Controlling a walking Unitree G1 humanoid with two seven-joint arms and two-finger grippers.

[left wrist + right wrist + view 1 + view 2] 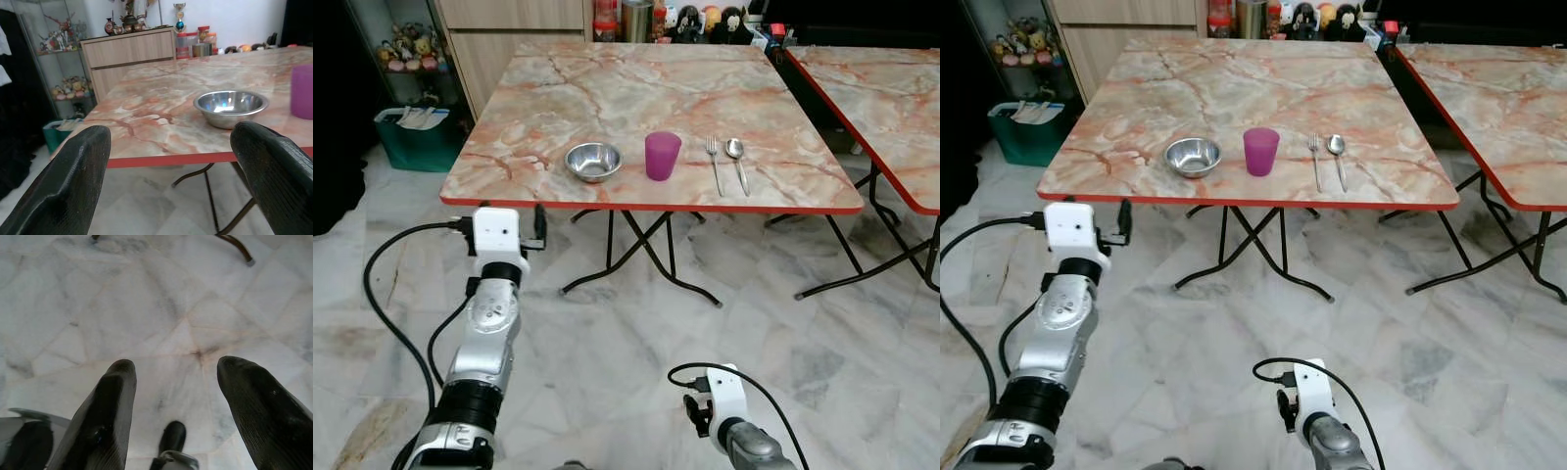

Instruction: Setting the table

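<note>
Steel and purple plastic sit in a row along the near edge of the marble table (558,88): from your left, the steel bowl (593,161), the purple cup (662,155), then the fork (714,163) and the spoon (737,163) just beside each other. All four stand apart from the robot, which is short of the table on the tiled floor (803,343).

You are in the approach step, as far as these views allow a judgement. The left gripper (171,176) is raised in front of the table's red edge, below and to the left of the bowl, its fingers (63,186) spread wide and holding nothing. The right gripper (195,401) hangs low, pointed at the floor, fingers likewise parted and empty.

The fork and spoon lie flat and parallel, long axes running from the near edge toward the far side, tines and spoon bowl pointing away from you, handles toward you.

Next you probably need to close the gap and lift the left gripper over the edge toward the bowl.
</note>
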